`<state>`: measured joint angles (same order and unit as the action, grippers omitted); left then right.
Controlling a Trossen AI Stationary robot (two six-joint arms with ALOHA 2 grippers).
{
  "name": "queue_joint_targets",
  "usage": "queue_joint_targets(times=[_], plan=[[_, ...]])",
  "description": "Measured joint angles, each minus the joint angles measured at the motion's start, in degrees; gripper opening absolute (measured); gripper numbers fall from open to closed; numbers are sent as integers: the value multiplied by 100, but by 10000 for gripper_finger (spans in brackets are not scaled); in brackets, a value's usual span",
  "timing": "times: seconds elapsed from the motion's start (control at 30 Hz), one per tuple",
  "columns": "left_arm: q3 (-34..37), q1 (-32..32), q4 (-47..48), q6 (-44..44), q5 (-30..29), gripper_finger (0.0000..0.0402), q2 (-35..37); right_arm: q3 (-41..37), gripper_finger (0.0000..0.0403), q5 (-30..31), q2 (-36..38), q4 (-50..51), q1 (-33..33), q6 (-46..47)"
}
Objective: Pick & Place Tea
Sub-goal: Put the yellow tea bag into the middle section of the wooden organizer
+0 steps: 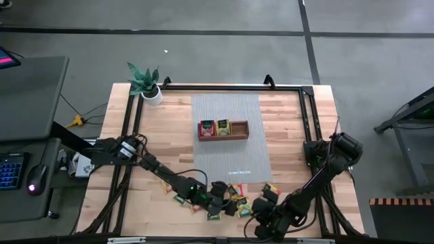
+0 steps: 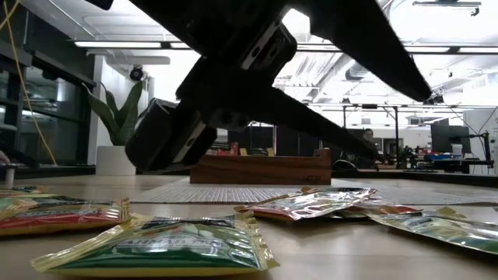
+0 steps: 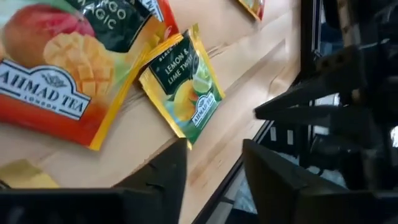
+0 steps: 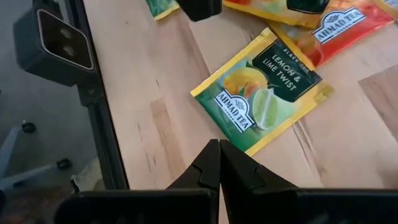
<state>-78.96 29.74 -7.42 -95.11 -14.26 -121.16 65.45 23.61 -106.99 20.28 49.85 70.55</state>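
1. The left gripper (image 3: 214,177) is held low over the near edge of the tabletop (image 1: 291,135), among the scattered tea packets (image 1: 234,200). Its fingers stand parted with nothing between them, released just beside a green lemon-and-lime packet (image 3: 183,84); this pose is judged to be a preparation for a grasp.

2. The right gripper (image 4: 219,168) is clenched, its fingers pressed together and empty. It is pointed down at the same green lemon-and-lime packet (image 4: 261,93) lying flat on the wood, and is judged to be waiting rather than working.

3. The loose packets, red, yellow and green, are spread in a cluster near the front edge between the two arms. They lie flat, some overlapping, so a low, slanted approach is probably needed to get a finger under an edge. A large red mango packet (image 3: 62,68) lies next to the green one in the left wrist view.

4. The wooden tray (image 1: 223,129) is set on a grey mat (image 1: 227,159) at the middle of the tabletop, well apart from the cluster. Some packets, red, green and yellow, are already stood in its left and middle compartments; the right compartment appears empty.

5. A potted plant (image 1: 146,85) is stood at the far left corner, clear of the work.
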Motion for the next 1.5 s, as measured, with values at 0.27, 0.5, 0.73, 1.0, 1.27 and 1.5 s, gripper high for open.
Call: queue_joint_targets(times=[0.27, 0.5, 0.73, 1.0, 1.27, 1.5], plan=[[0, -140, -8, -214, 118, 195, 0, 0, 0, 23, -183, -254, -145, -251], [0, -127, 78, -295, 133, 195, 2, -55, 0, 39, -186, -293, -265, -381], [0, -127, 164, -309, 126, 195, 2, -682, 0, -75, -186, -1117, -225, 21], [-1, -139, 86, -459, 124, 195, -85, -997, 0, -83, -178, -1566, -167, 264], [-15, -201, -341, -912, 454, 195, -433, -1001, 0, -51, -178, -1576, -221, 115], [-24, -345, -306, -925, 331, 195, -437, -1014, 0, -28, -178, -1630, -221, 97]])
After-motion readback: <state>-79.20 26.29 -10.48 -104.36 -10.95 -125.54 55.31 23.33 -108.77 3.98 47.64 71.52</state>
